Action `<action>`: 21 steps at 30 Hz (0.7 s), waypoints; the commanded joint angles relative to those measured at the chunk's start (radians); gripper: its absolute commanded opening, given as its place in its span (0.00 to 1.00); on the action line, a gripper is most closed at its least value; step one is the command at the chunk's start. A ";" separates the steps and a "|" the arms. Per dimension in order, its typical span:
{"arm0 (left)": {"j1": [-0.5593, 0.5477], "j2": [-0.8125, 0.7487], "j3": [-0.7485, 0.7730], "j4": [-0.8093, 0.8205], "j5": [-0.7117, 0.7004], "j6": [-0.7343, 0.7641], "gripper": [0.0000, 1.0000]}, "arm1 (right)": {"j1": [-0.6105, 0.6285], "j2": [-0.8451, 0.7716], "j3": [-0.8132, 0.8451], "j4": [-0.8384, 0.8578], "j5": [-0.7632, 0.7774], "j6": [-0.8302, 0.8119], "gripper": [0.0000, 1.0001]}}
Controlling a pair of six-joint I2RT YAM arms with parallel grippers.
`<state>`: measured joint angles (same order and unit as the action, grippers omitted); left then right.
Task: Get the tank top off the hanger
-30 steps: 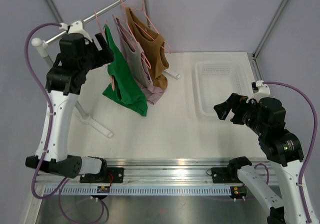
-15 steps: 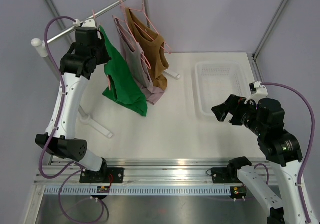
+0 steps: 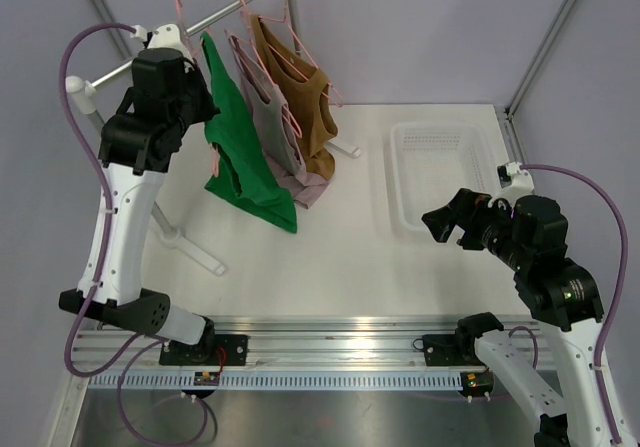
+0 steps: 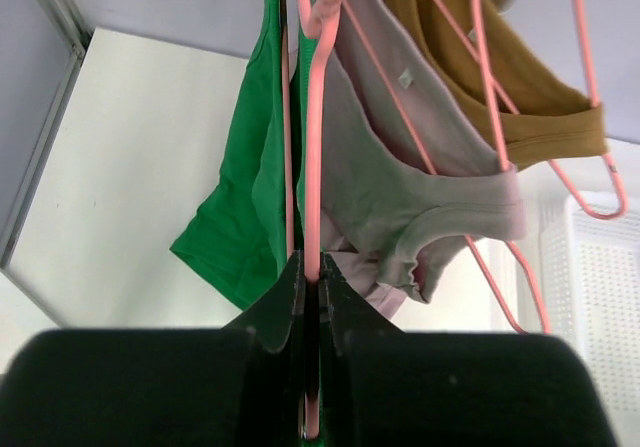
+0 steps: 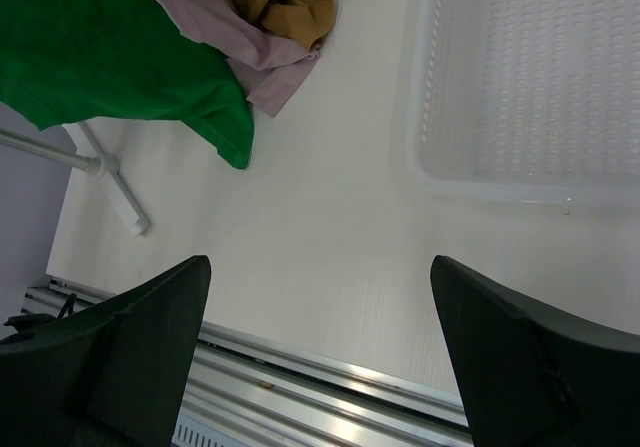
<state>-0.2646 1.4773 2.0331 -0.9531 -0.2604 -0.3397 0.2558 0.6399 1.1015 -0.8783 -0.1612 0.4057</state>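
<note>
1 | left pincer [image 4: 311,279] clamps pink hanger [image 4: 313,157], green tank top [image 4: 245,202] ahead | right pincer [image 5: 318,267] agape

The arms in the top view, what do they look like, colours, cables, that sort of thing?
The left arm and right arm have white link shells and black joint housings. Purple cables loop along each. The left tool and right tool are black, each with two blunt, wedge-shaped fingers. No markings are legible.
</note>
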 commanded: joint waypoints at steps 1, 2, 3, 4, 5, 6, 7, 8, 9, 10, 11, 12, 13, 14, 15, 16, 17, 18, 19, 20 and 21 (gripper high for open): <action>-0.012 -0.126 0.007 0.048 -0.008 -0.001 0.00 | 0.007 0.004 -0.006 0.050 -0.034 0.004 0.99; -0.015 -0.147 -0.035 0.045 -0.002 -0.013 0.00 | 0.005 0.006 -0.006 0.052 -0.038 0.005 1.00; -0.018 -0.191 -0.057 0.039 0.015 -0.021 0.00 | 0.005 0.006 -0.006 0.053 -0.046 0.004 0.99; -0.019 -0.222 -0.092 0.040 0.024 -0.028 0.00 | 0.005 0.009 -0.008 0.059 -0.050 0.002 0.99; -0.021 -0.251 -0.155 0.043 0.033 -0.045 0.00 | 0.005 0.009 -0.006 0.062 -0.057 0.002 0.99; -0.024 -0.285 -0.198 0.057 0.058 -0.056 0.00 | 0.005 0.010 -0.008 0.067 -0.070 0.001 1.00; -0.024 -0.364 -0.236 0.066 0.076 -0.064 0.00 | 0.005 0.014 -0.006 0.073 -0.080 -0.002 1.00; -0.025 -0.400 -0.311 0.071 0.093 -0.080 0.00 | 0.005 0.015 -0.008 0.078 -0.092 -0.004 0.99; -0.025 -0.443 -0.345 0.074 0.143 -0.090 0.00 | 0.005 0.015 -0.009 0.082 -0.118 -0.005 1.00; -0.025 -0.510 -0.375 0.077 0.183 -0.096 0.00 | 0.005 0.015 -0.015 0.100 -0.136 -0.008 1.00; -0.025 -0.550 -0.410 0.076 0.222 -0.102 0.00 | 0.005 0.017 -0.020 0.113 -0.158 -0.008 1.00; -0.027 -0.584 -0.469 0.070 0.292 -0.105 0.00 | 0.005 0.017 -0.025 0.127 -0.205 -0.007 0.99; -0.027 -0.616 -0.503 0.062 0.323 -0.105 0.00 | 0.005 0.021 -0.029 0.159 -0.237 0.002 1.00; -0.027 -0.687 -0.534 0.054 0.348 -0.104 0.00 | 0.007 0.026 -0.043 0.177 -0.298 0.011 0.99; -0.027 -0.719 -0.594 0.033 0.395 -0.101 0.00 | 0.005 0.032 -0.051 0.226 -0.332 0.022 0.99; -0.027 -0.754 -0.618 0.021 0.418 -0.098 0.00 | 0.007 0.035 -0.060 0.255 -0.366 0.047 1.00; -0.027 -0.809 -0.643 0.007 0.443 -0.087 0.00 | 0.005 0.043 -0.081 0.283 -0.398 0.060 1.00; -0.027 -0.840 -0.671 -0.024 0.493 -0.082 0.00 | 0.005 0.047 -0.092 0.309 -0.450 0.074 1.00; -0.027 -0.865 -0.713 -0.039 0.522 -0.076 0.00 | 0.007 0.061 -0.103 0.364 -0.474 0.108 0.99; -0.027 -0.886 -0.741 -0.052 0.555 -0.070 0.00 | 0.005 0.069 -0.129 0.395 -0.495 0.125 1.00; -0.027 -0.926 -0.766 -0.074 0.628 -0.065 0.00 | 0.005 0.081 -0.144 0.467 -0.529 0.140 1.00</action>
<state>-0.2874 0.6048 1.3228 -1.0153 0.1425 -0.4248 0.2558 0.6899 0.9951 -0.6189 -0.5289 0.4728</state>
